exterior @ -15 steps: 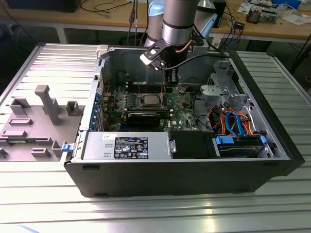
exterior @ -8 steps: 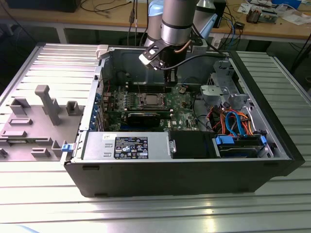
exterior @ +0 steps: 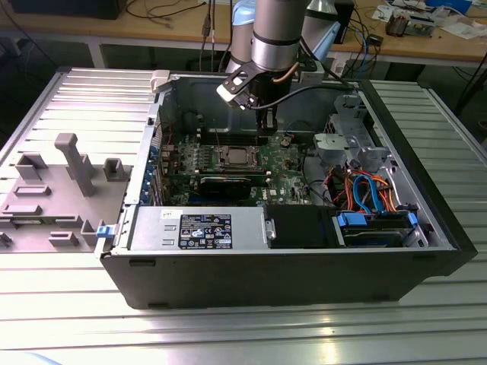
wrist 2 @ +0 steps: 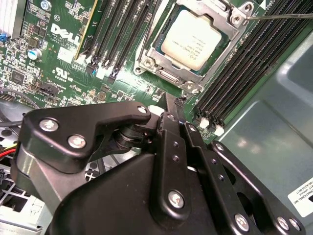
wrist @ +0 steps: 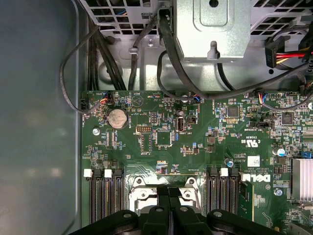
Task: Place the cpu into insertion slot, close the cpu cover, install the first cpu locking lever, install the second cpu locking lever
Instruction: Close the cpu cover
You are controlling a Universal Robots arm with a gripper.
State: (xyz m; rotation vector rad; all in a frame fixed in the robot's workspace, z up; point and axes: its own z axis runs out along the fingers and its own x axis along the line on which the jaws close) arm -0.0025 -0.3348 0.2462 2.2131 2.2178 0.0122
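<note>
The cpu (wrist 2: 190, 40), a dull silver square, lies flat in the insertion slot (wrist 2: 168, 78) on the green motherboard. The cpu cover (wrist 2: 234, 19), a silver frame, lies down around the chip, whose top shows through its window. A thin metal lever rod (wrist 2: 279, 16) runs off from the socket's corner. My gripper (wrist 2: 175, 100) hangs shut just off the socket's edge with nothing between its black fingers; in the first wrist view the gripper (wrist: 169, 192) stands over the socket's rim (wrist: 146, 196). In the exterior view the gripper (exterior: 264, 131) hovers just behind the cpu (exterior: 232, 157).
Long black memory slots (wrist 2: 117, 34) flank the socket on both sides. A round coin battery (wrist: 117, 118) and black cables (wrist: 166, 44) lie beyond it. The case (exterior: 426, 213) also holds a power supply (exterior: 202, 228) and a drive cage (exterior: 365, 194). A grey fixture (exterior: 53, 190) sits at the exterior view's left.
</note>
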